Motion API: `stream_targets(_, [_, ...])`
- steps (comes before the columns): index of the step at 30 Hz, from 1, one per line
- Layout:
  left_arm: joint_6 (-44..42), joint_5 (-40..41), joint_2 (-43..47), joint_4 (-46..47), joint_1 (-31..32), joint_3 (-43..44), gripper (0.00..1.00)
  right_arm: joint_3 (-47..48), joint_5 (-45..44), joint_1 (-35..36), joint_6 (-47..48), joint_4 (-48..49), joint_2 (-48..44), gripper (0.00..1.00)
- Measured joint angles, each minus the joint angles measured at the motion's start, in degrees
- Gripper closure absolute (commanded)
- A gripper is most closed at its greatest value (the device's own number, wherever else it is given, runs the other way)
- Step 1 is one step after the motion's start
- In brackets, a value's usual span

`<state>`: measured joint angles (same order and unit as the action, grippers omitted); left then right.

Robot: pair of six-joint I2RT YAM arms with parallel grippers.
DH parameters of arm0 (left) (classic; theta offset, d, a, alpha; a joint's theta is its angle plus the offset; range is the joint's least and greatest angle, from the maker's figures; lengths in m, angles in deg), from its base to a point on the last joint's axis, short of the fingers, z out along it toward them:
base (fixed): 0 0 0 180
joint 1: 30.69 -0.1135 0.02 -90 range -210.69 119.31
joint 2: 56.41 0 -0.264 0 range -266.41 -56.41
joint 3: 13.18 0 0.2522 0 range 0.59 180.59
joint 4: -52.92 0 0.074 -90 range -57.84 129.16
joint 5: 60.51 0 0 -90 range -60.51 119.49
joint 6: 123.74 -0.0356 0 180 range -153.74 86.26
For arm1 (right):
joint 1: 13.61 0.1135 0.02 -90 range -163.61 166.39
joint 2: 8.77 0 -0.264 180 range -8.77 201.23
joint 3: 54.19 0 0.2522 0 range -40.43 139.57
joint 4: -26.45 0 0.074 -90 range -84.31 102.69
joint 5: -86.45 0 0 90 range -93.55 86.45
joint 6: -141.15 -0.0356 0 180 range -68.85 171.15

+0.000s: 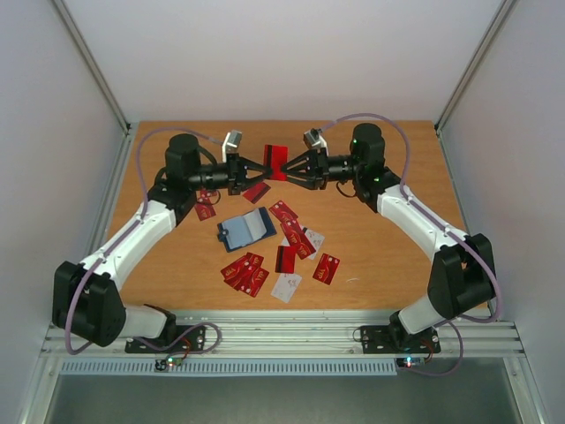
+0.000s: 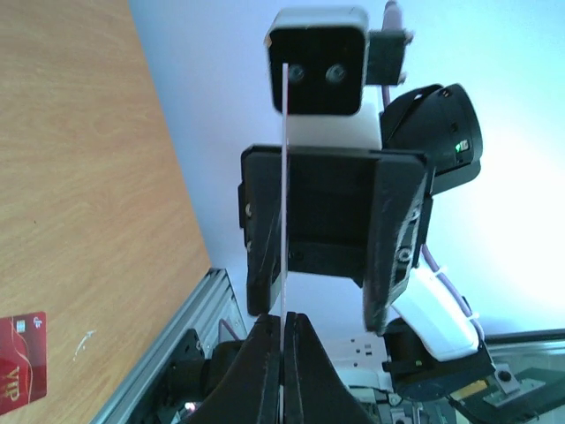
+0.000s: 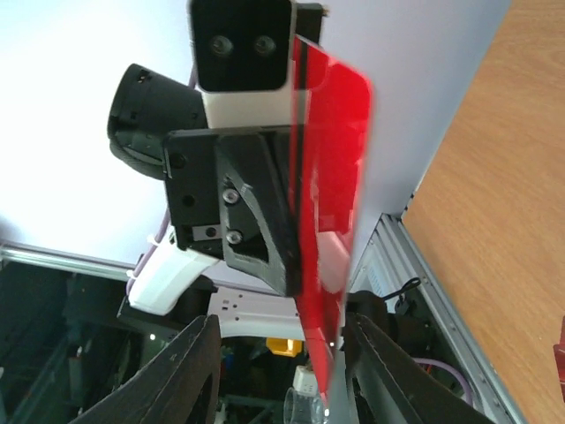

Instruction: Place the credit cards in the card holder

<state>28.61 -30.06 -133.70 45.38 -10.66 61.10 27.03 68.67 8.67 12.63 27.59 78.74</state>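
My left gripper (image 1: 262,168) is shut on a red credit card (image 1: 276,161) and holds it upright in the air over the back of the table. In the left wrist view the card (image 2: 285,212) shows edge-on, pinched at my left gripper (image 2: 284,329). My right gripper (image 1: 289,170) faces it, open, with its jaws on either side of the card. In the right wrist view the card (image 3: 334,168) stands between the spread jaws of my right gripper (image 3: 281,325). The navy card holder (image 1: 246,229) lies open on the table below.
Several red cards lie around the holder: near the left arm (image 1: 205,205), right of the holder (image 1: 298,237), and in front (image 1: 245,272) (image 1: 327,268). A white card (image 1: 287,287) lies near the front edge. One red card (image 2: 22,362) shows in the left wrist view.
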Motion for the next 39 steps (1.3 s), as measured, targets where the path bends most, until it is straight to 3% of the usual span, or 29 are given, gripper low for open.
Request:
stream_targets(17, [6.4, 1.9, 0.0, 9.0, -0.2, -3.2, 1.0, 3.2, -6.4, 0.2, 2.4, -5.2, 0.6, 0.79])
stream_targets(27, [10.2, 1.7, -0.5, 14.5, -0.2, -4.7, 1.0, 5.2, -7.2, 0.3, 3.2, -5.8, 3.5, 0.81])
stream_targets(36, [11.8, 1.5, -1.7, 16.8, -0.2, -5.6, 0.99, 7.5, -8.2, 0.3, 4.0, -6.9, 5.2, 0.99])
stream_targets(39, [11.9, 1.3, -2.1, 17.2, -0.2, -5.7, 0.81, 7.7, -8.1, 0.3, 4.3, -7.2, 5.4, 0.99])
